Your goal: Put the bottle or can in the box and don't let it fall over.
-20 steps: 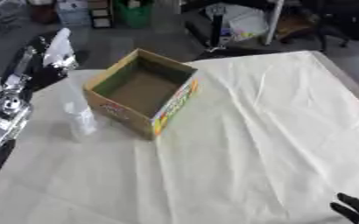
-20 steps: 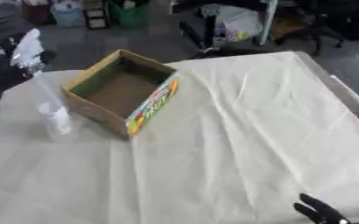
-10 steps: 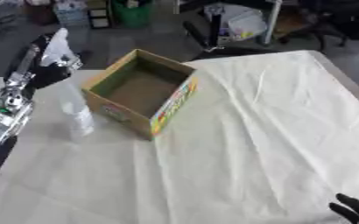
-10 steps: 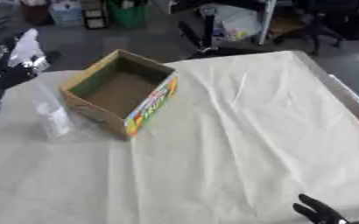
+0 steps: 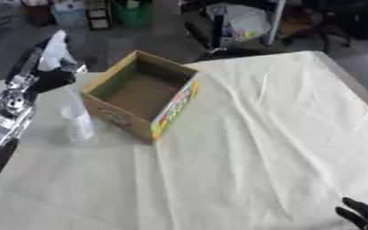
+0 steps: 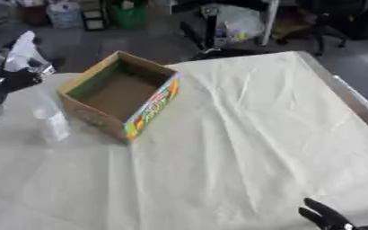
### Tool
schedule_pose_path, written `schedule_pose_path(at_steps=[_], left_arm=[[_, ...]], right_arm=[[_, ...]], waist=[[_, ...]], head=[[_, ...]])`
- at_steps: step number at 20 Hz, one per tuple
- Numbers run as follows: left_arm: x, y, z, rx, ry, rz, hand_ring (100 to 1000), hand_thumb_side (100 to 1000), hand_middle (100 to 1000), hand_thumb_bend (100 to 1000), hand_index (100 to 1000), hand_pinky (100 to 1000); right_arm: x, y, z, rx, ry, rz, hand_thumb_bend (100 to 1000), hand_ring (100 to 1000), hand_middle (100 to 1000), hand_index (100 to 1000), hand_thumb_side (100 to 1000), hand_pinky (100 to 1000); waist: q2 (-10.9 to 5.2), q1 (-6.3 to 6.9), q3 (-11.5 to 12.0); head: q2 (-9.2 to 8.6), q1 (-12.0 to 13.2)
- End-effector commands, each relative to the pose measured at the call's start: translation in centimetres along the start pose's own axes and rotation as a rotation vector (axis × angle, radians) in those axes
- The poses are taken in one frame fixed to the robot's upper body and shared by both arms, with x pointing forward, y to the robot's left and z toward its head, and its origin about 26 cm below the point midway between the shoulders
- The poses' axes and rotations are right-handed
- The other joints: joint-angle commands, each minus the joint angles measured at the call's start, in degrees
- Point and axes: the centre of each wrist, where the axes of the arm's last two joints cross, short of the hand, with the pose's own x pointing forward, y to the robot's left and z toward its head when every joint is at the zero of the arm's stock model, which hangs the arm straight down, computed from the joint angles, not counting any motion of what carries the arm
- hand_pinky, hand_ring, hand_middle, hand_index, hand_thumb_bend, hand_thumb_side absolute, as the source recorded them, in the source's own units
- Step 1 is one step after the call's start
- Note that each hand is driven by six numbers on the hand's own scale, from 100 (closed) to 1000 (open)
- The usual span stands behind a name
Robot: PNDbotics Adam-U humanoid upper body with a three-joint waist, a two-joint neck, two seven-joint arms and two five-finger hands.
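Nothing on the table has shifted since the earlier frame; the left hand (image 5: 47,67) has its fingers as before around the bottle's white spray head. That clear bottle stands upright on the cloth (image 5: 250,134), just left of the open box (image 5: 140,99), outside it. At the lower right corner the right hand (image 6: 327,217) rests, fingers seemingly straight and relaxed.

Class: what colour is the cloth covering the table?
Cream white tablecloth, creased, clearest in the left eye view.
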Motion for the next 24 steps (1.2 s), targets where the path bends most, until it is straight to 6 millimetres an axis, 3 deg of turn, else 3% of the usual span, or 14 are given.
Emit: schedule_pose_path(at_steps=[1, 5, 11, 12, 13, 16, 19, 24], left_arm=[[1.1, 1.4, -0.5, 0.020, -0.026, -0.024, 893, 269, 530, 495, 829, 846], [1.0, 1.3, -0.5, 0.031, -0.021, -0.011, 857, 110, 482, 365, 785, 827], [1.2, 1.2, -0.6, 0.064, -0.022, 0.032, 721, 100, 307, 132, 647, 778], [1.3, 1.2, -0.6, 0.070, -0.024, 0.040, 721, 100, 307, 132, 647, 778], [1.4, 1.2, -0.6, 0.078, -0.027, 0.047, 631, 100, 215, 100, 566, 756], [1.6, 1.2, -0.6, 0.103, -0.033, 0.069, 528, 100, 100, 100, 476, 726], [2.1, 1.3, -0.5, 0.122, -0.048, 0.090, 445, 100, 100, 100, 418, 695], [4.0, 2.1, -0.1, 0.124, -0.130, 0.119, 412, 100, 100, 100, 405, 678]], right_arm=[[0.3, -0.2, -0.2, 0.020, -0.004, 0.018, 100, 1000, 1000, 1000, 470, 748], [0.3, -0.2, -0.2, 0.020, -0.004, 0.017, 100, 1000, 1000, 1000, 470, 748], [0.3, -0.1, -0.2, 0.019, -0.004, 0.016, 100, 1000, 1000, 1000, 470, 748], [0.3, -0.1, -0.2, 0.019, -0.004, 0.016, 100, 1000, 1000, 1000, 470, 748], [0.3, -0.1, -0.2, 0.019, -0.004, 0.016, 100, 1000, 1000, 1000, 470, 748], [0.2, -0.1, -0.2, 0.019, -0.004, 0.016, 100, 1000, 1000, 1000, 470, 748], [0.3, -0.1, -0.2, 0.019, -0.005, 0.017, 100, 1000, 1000, 1000, 470, 748], [0.3, -0.1, -0.1, 0.018, -0.005, 0.019, 100, 1000, 1000, 1000, 470, 748]], waist=[[-0.33, 0.01, -0.08], [-0.33, 0.00, -0.09], [-0.29, -0.07, -0.09], [-0.28, -0.07, -0.09], [-0.27, -0.09, -0.09], [-0.25, -0.12, -0.08], [-0.27, -0.13, -0.01], [-0.33, -0.11, 0.15]], head=[[-0.90, -0.12], [-0.95, -0.22], [-1.08, -0.55], [-1.09, -0.57], [-1.10, -0.57], [-1.17, -0.66], [-1.22, -0.77], [-1.21, -0.82]])
